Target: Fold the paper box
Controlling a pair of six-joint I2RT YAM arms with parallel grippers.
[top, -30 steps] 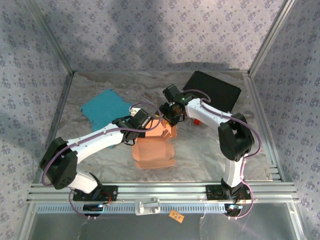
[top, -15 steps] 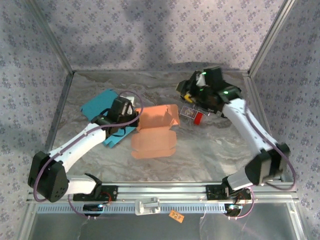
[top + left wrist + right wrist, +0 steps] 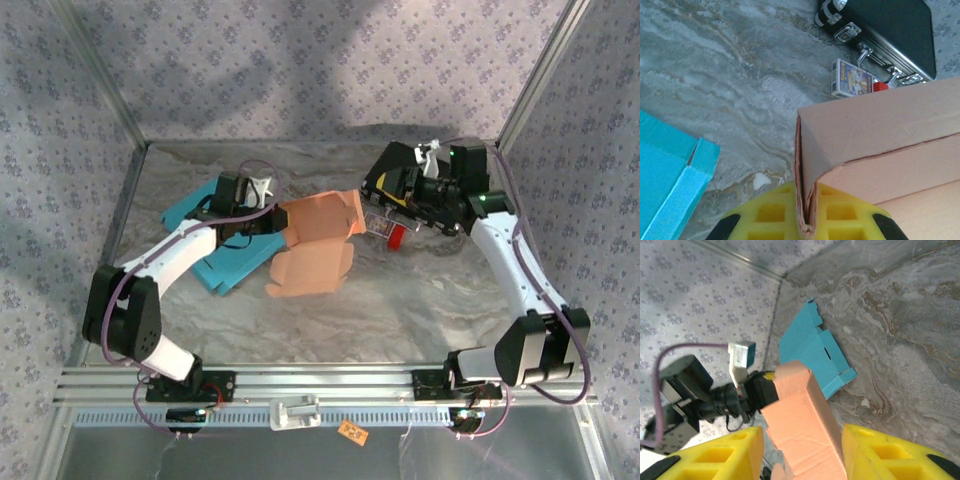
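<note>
The paper box (image 3: 318, 245) lies near the middle of the table (image 3: 430, 300), partly folded, between the two grippers. The left gripper (image 3: 807, 212) holds its left end. Its two yellow fingers (image 3: 772, 212) are pressed together on a doubled edge of the cardboard. The right gripper (image 3: 801, 432) points at the other end of the box with its yellow fingers spread, one on each side and a gap on both sides. I cannot tell if the box reaches in between them or lies just beyond the tips.

The left arm reaches forward and bends to the right, low over a flat teal box (image 3: 225, 255). The right arm stretches far out and turns left above a black case (image 3: 890, 30).

The paper box is smooth orange cardboard with sharp creases. The table cover is grey, marbled and wrinkled.
</note>
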